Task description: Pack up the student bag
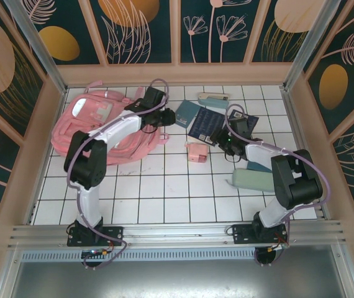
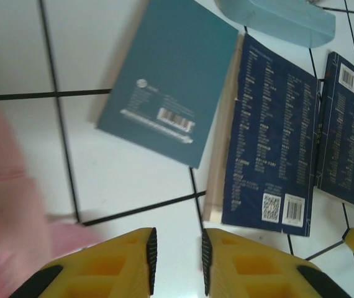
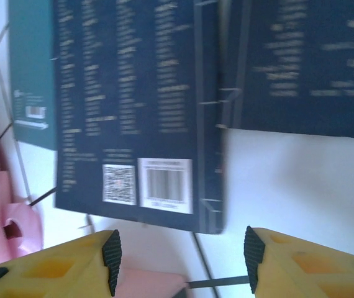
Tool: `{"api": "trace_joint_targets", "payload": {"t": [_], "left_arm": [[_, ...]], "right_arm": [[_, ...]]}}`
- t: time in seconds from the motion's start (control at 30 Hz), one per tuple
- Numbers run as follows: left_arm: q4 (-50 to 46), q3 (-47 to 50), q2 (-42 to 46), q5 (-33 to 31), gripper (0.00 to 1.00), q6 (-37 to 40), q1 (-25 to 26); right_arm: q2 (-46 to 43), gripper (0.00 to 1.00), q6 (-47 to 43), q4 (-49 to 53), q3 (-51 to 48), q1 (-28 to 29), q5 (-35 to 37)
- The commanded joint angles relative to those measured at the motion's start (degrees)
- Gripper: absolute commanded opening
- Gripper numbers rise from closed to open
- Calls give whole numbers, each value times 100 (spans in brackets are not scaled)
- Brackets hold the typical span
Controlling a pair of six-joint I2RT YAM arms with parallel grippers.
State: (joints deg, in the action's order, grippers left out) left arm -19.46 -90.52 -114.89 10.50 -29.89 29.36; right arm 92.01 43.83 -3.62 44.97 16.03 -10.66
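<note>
At the table's far left lies the student bag [image 1: 71,133], its opening hard to make out. On the left gripper [image 2: 177,248] the jaws stand narrowly apart, empty. The right gripper [image 3: 180,261] spreads its jaws wide facing a flat navy book [image 3: 133,105], which may skid rather than lift.

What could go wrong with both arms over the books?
1. The left gripper and right gripper hover close together; they may collide.
2. The navy book seems to overlap the teal book, so lifting one could drag the other.
3. Both lie flat on the tiles, so a pinch may slip.
</note>
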Motion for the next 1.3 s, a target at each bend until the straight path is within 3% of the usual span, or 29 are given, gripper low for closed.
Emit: {"api": "trace_joint_targets", "payload": {"t": [0.0, 0.33, 0.53, 0.77, 1.0, 1.1, 1.27], "left_arm": [[119, -570, -472, 123, 26, 35, 201], [-422, -1827, -1901, 48, 26, 338, 575], [-571, -1851, -2343, -80, 24, 405, 584], [-507, -1624, -2408, 147, 20, 322, 593], [-487, -1530, -2345, 259, 20, 343, 592], [-496, -1521, -2319, 277, 20, 383, 596], [-549, -1512, -2294, 258, 19, 455, 593]], "right_arm": [[96, 59, 134, -327, -84, -107, -163], [895, 59, 68, -640, 251, -175, -444], [1220, 59, 97, -799, 443, -150, -688], [1517, 58, 437, -1623, 446, -92, -1548], [1543, 56, 1096, -3289, 211, -127, -2544], [1386, 55, 1281, -3780, 103, -142, -2667], [1299, 52, 1133, -3565, 198, -161, -2598]]}}
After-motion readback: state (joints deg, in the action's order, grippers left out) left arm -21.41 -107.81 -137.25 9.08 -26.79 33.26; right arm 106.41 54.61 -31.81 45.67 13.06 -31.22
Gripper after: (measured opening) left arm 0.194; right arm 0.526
